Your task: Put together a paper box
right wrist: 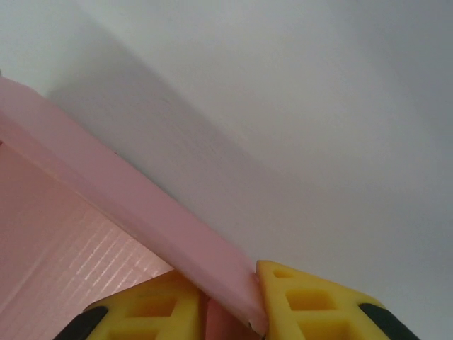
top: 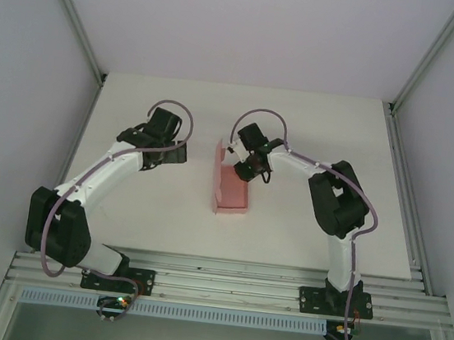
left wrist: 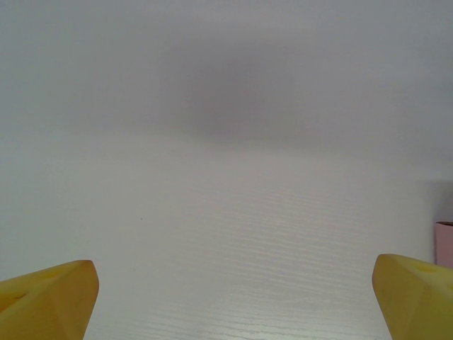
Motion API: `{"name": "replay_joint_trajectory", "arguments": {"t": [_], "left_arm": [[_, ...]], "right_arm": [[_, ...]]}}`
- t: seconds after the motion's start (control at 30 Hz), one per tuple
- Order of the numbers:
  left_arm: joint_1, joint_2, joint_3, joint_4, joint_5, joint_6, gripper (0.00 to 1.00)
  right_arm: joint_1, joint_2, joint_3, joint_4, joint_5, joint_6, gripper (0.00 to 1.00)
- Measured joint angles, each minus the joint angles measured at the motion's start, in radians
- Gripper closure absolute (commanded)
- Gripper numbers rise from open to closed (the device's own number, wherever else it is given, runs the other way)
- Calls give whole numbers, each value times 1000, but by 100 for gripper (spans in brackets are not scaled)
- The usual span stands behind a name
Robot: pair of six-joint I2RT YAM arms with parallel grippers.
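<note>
The salmon-pink paper box (top: 231, 189) lies mid-table as a partly folded sheet with one long wall raised. My right gripper (top: 243, 162) is at its far end, its fingers around the low wall at the right corner. In the right wrist view the pink wall (right wrist: 141, 212) runs diagonally and is between the yellow fingers (right wrist: 311, 301), with the ribbed inner panel (right wrist: 64, 241) to the left. My left gripper (top: 181, 153) hovers over bare table left of the box, open, with its yellow fingertips (left wrist: 49, 294) wide apart. A sliver of the pink box (left wrist: 444, 243) shows at the left wrist view's right edge.
The white table (top: 314, 139) is ringed by pale enclosure walls with aluminium posts at the back corners (top: 394, 108). An aluminium rail (top: 230, 278) carrying both arm bases runs along the near edge.
</note>
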Motion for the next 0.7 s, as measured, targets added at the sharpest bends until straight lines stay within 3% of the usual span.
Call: {"name": "replay_joint_trajectory", "arguments": {"t": [0.13, 0.27, 0.4, 0.5, 0.7], "left_arm": [[0, -21, 0, 12, 1, -11, 0], [0, -36, -6, 31, 7, -21, 0], [0, -36, -6, 40, 14, -21, 0], [0, -36, -6, 47, 20, -21, 0], [0, -36, -6, 60, 32, -21, 0]], "right_arm": [[2, -54, -53, -35, 139, 205, 82], [2, -133, -137, -75, 222, 427, 76], [18, -222, -288, -74, 191, 613, 59], [51, -287, -403, -44, 112, 723, 54], [125, -412, -439, -54, 53, 772, 37]]}}
